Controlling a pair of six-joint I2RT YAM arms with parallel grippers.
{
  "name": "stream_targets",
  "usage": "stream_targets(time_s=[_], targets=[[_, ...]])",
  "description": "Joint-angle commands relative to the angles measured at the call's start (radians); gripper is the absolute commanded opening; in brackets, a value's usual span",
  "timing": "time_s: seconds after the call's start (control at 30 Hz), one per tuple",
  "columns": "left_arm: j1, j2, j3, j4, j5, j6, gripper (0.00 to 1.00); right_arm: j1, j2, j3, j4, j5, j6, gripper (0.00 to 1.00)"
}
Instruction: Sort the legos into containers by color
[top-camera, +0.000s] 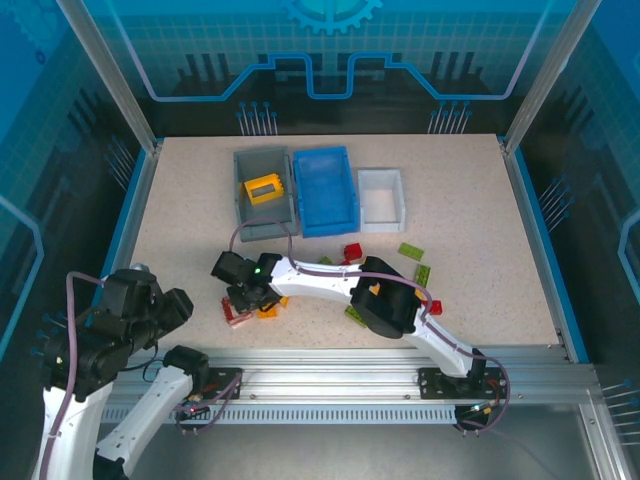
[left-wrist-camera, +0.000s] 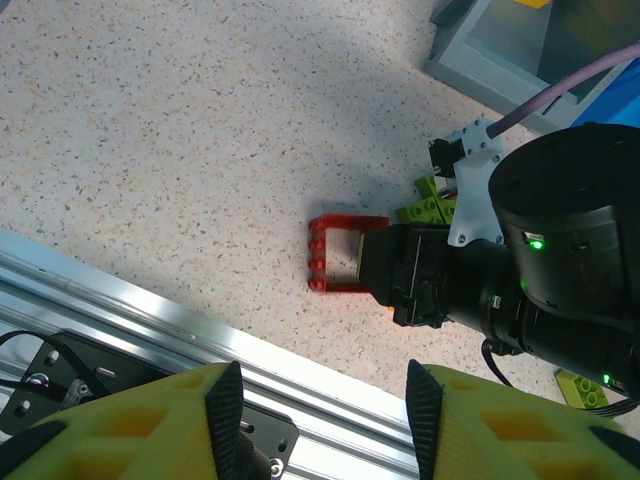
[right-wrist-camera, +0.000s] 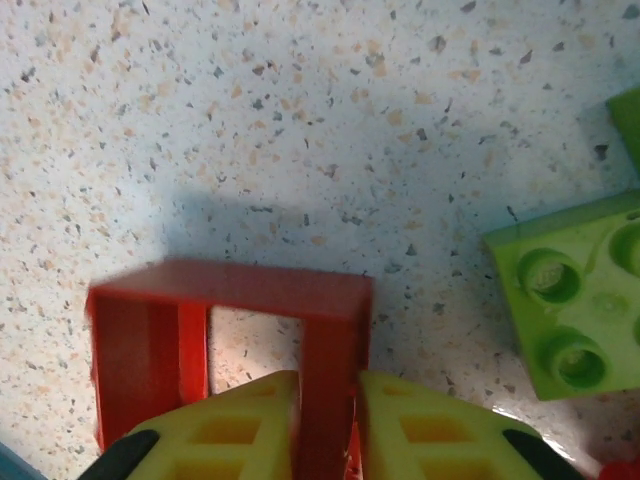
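By the front rail (left-wrist-camera: 120, 300), right gripper (right-wrist-camera: 325, 392) tight on red frame (right-wrist-camera: 230, 290); left gripper (left-wrist-camera: 322, 395) seemingly agape.

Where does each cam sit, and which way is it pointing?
Top external: above and behind the robot, looking down on the table; left arm and right arm show.
Left wrist: on the left arm, looking down at the table's near edge; left gripper open at the bottom, right gripper ahead.
Right wrist: close over the tabletop; its fingers pinch a red frame, with a green brick beside it.
Shared: both wrist views show the red frame in the right gripper.
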Motion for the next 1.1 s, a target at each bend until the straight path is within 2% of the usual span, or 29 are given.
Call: stream_targets(time_s=[0.0,0.13,0.27,0.37,0.5,0.63,0.73,0.87,1.07], targets=[[0.001,-0.014,0.009,-0.020,0.016,0.009,0.50,-0.009,0.025,0.053,-0.037,-0.003,0.020,0.18],[0.001,-0.014,0.010,-0.012,0.013,0.014,0.50,-0.008,-0.002,0.048,-0.046,0.030,0.023,0.10],[0.001,-0.008,0.007,0.034,0.052,0.029,0.50,-0.007,-0.110,0.017,-0.060,0.131,0.001,0.08],[0.001,0.014,-0.010,0.138,0.186,0.067,0.51,-0.030,-0.225,-0.029,-0.079,0.225,-0.021,0.07],[0.001,0.062,-0.074,0.344,0.387,0.061,0.51,-0.125,-0.382,-0.134,-0.095,0.338,-0.068,0.08],[0.001,0.140,-0.142,0.584,0.470,-0.002,0.50,-0.268,-0.442,-0.177,-0.085,0.388,-0.150,0.08],[-0.022,0.256,-0.157,0.765,0.490,-0.039,0.50,-0.372,-0.397,-0.124,-0.087,0.422,-0.219,0.08],[-0.108,0.421,-0.142,0.946,0.421,-0.029,0.50,-0.482,-0.267,0.023,-0.111,0.417,-0.272,0.07],[-0.202,0.599,-0.117,1.110,0.344,-0.005,0.49,-0.565,-0.012,0.318,-0.146,0.359,-0.319,0.07]])
